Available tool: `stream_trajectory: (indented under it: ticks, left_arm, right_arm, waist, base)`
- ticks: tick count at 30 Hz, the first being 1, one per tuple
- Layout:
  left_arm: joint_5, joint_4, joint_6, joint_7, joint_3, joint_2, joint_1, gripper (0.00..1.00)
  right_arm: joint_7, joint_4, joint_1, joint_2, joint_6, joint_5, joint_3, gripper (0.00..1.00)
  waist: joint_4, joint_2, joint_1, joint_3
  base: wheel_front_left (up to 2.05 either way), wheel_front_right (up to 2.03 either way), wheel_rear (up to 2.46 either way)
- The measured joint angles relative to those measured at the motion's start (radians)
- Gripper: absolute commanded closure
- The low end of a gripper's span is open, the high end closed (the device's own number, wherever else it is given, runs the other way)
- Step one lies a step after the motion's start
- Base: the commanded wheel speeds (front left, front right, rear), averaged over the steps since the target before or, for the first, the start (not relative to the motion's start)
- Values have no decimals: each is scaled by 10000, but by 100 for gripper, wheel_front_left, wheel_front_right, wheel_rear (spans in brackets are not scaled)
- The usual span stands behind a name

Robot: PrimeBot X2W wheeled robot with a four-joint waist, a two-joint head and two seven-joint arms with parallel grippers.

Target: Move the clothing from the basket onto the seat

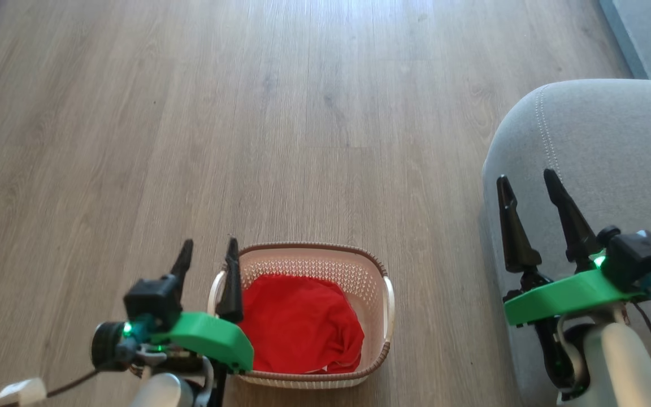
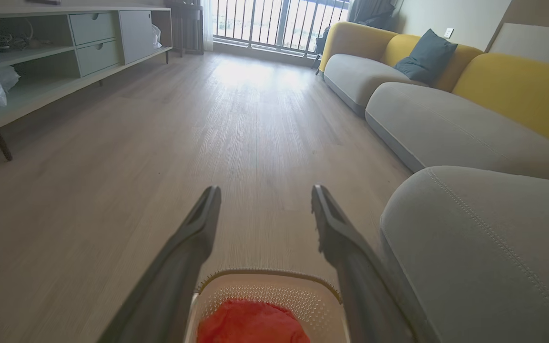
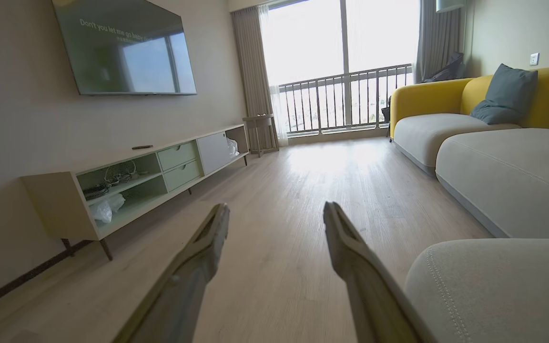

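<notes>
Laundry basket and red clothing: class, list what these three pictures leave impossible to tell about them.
How many garments: in the head view the red clothing is one heap, and its folds hide the count.
The laundry basket floor: head view, covered by the clothing.
The basket's left handle: head view, partly behind the left gripper.
The basket's near half: left wrist view, cut off by the bottom edge.

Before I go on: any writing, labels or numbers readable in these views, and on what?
"Don't you let me go baby": pale caption on the screen of the wall television; what follows is too blurred to read.
A smaller second line beneath it: too blurred to read.
No writing visible on the basket, the red clothing or the sofa seat.
</notes>
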Motion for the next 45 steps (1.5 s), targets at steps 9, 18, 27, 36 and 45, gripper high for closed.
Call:
stream_trajectory:
  ticks: [9, 18, 27, 36, 45]
  left_arm:
    - [928, 303, 424, -221, -807, 155, -12, 0]
    - [1737, -445, 1058, -550, -470, -6, -20, 0]
    - [2623, -777, 901, -779, -222, -311, -47, 0]
    - [2972, 159, -167, -951, 476, -805, 193, 0]
    - [2474, 688, -876, -951, 895, -888, 271, 0]
  right_arm:
    - [-305, 796, 55, -77, 0, -1149, 174, 0]
    - [-554, 322, 9, -81, 2, -2290, 234, 0]
    - [-832, 700, 13, -69, 4, -3352, 27, 0]
    - [-993, 1902, 28, -6, 4, -3664, -807, 0]
    - [-993, 2069, 23, 21, 4, -3513, -769, 0]
  waist:
    - [49, 0, 0, -118]
    - [127, 0, 0, -13]
    - [172, 0, 0, 77]
    - [193, 0, 0, 83]
    - [149, 0, 0, 95]
  base:
    - [0, 0, 0]
    - [0, 0, 0]
    - [0, 0, 0]
    - [0, 0, 0]
    - [0, 0, 0]
